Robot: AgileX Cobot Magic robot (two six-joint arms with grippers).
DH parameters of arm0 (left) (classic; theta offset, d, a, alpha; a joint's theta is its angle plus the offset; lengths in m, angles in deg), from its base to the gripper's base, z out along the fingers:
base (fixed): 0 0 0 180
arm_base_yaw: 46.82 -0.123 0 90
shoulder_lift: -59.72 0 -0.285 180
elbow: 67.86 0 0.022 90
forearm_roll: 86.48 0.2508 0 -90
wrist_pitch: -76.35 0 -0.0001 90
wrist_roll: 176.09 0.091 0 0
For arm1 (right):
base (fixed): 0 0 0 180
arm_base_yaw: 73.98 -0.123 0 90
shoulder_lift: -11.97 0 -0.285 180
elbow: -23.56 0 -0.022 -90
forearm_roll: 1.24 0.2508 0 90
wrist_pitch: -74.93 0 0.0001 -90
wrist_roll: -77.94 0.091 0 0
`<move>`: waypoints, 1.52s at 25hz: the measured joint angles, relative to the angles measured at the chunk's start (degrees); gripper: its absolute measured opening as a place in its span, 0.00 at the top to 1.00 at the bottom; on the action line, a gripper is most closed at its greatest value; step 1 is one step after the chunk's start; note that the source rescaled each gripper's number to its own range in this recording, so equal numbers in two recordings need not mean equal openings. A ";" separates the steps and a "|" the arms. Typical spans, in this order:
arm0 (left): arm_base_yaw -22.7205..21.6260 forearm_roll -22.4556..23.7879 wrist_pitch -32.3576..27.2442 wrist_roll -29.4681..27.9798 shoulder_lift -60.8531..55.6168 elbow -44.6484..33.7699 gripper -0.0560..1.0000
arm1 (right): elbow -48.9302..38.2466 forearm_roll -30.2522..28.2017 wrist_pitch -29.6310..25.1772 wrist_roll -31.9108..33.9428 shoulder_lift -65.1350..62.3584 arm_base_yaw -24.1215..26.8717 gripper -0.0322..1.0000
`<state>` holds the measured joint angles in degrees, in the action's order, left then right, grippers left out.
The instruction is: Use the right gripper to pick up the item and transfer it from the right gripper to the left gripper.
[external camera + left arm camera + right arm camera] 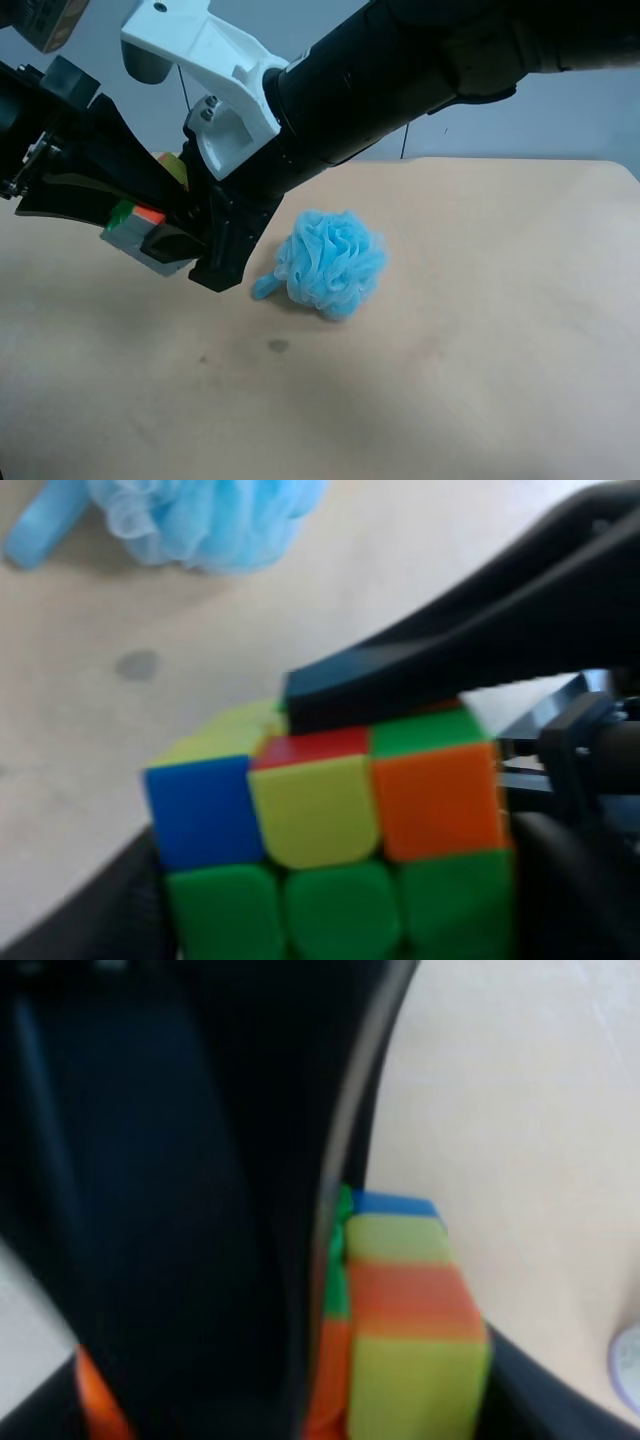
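Mid-handover beside the puff (332, 262): right hand (197, 250) grips the cube (330, 850); left hand (150, 205) flanks it, whether clamped cannot be told. Next, likely: left clamps, right releases.

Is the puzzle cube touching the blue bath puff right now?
Apart. The left wrist view shows bare tabletop between the puzzle cube and the bath puff, with a clear gap.

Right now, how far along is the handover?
Done: the cube is up off the table, gripped by the right pincer. In hand: the left pincer flanks the cube, but I cannot tell whether it has closed. Left: left grips, right lets go.
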<state>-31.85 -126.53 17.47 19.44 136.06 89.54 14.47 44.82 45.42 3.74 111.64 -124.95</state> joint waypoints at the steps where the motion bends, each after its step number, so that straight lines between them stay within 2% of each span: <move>1: 0.00 0.16 0.01 -0.06 0.00 0.00 0.94 | 0.00 0.00 0.00 0.00 0.06 0.00 0.97; 13: 0.00 0.00 0.01 -0.10 0.00 0.00 0.94 | 0.00 0.00 -0.11 -1.85 0.11 0.00 0.95; 14: 0.00 0.07 0.01 0.08 0.00 0.00 0.94 | 0.00 0.00 -0.26 -2.32 0.11 0.00 0.87; 16: 0.00 0.47 0.52 0.08 0.00 0.00 0.94 | 0.00 0.10 -0.49 -2.66 0.11 0.00 0.47; 18: 0.00 0.52 0.66 0.19 0.00 0.00 0.94 | 0.00 0.12 -0.22 -2.89 0.11 0.00 0.18; 20: 0.00 0.52 0.66 0.24 0.00 0.00 0.94 | 0.00 0.12 -0.14 -3.00 0.11 0.00 0.06; 23: 0.00 0.52 0.77 0.31 0.00 0.00 0.94 | 0.00 0.12 -0.14 -3.00 0.06 0.00 0.01; 26: 0.00 0.52 0.89 0.31 0.00 0.00 0.94 | 0.00 0.12 -0.44 -2.33 -1.20 0.00 0.01; 30: 0.00 0.52 0.94 0.31 0.00 0.00 0.94 | 0.00 -1.58 -2.85 1.73 -5.36 0.00 0.00; 34: 0.00 0.52 0.94 0.31 0.00 0.00 0.94 | 0.00 -8.50 -7.64 9.55 -10.19 0.00 0.00; 38: 0.00 0.52 0.94 0.31 0.00 0.00 0.94 | 0.00 -18.44 -13.96 22.07 -14.71 0.00 0.00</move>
<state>-31.85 -126.01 18.41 19.75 136.06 89.54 14.47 26.39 31.46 25.81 96.94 -124.95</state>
